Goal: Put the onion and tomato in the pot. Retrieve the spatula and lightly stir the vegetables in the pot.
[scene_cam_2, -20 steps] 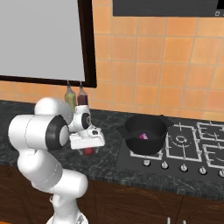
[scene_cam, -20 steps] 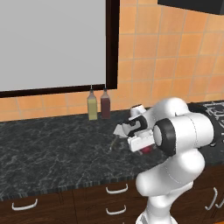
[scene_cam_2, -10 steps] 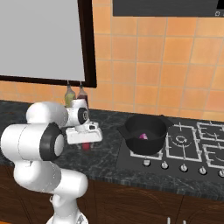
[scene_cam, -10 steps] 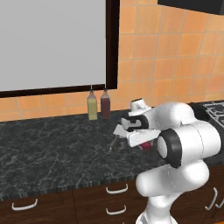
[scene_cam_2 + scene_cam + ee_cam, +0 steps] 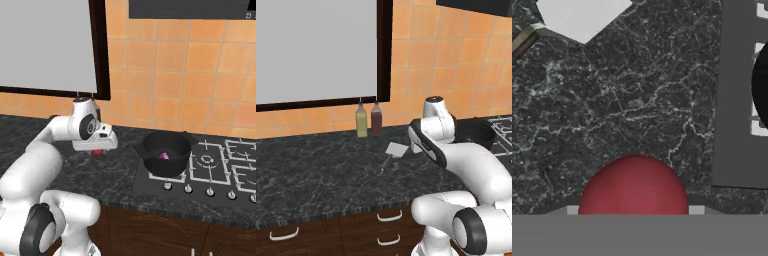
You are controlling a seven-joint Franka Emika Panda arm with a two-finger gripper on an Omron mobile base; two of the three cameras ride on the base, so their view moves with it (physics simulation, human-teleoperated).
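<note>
The tomato [image 5: 634, 185], a smooth red ball, sits between the fingers of my gripper [image 5: 634, 210], which is shut on it just above the dark counter. From the right base the tomato [image 5: 98, 152] hangs under the white hand of the gripper [image 5: 98, 149], left of the black pot [image 5: 165, 152]. A small pink-purple lump [image 5: 163, 156] lies in the pot; I cannot tell whether it is the onion. The spatula [image 5: 396, 149] lies flat on the counter beyond the hand, and its white blade [image 5: 582, 17] shows at the top left of the hand view. The pot's rim [image 5: 762, 85] is at the right edge.
Two bottles, one yellow [image 5: 361, 120] and one dark red [image 5: 376, 119], stand against the tiled wall behind the spatula. The pot sits on a gas stove [image 5: 215, 165] with knobs along its front. A framed window hangs above the counter.
The jaws have stayed shut on the tomato. The arm has folded differently, with its elbow swung round, while the hand stays over the counter left of the pot.
</note>
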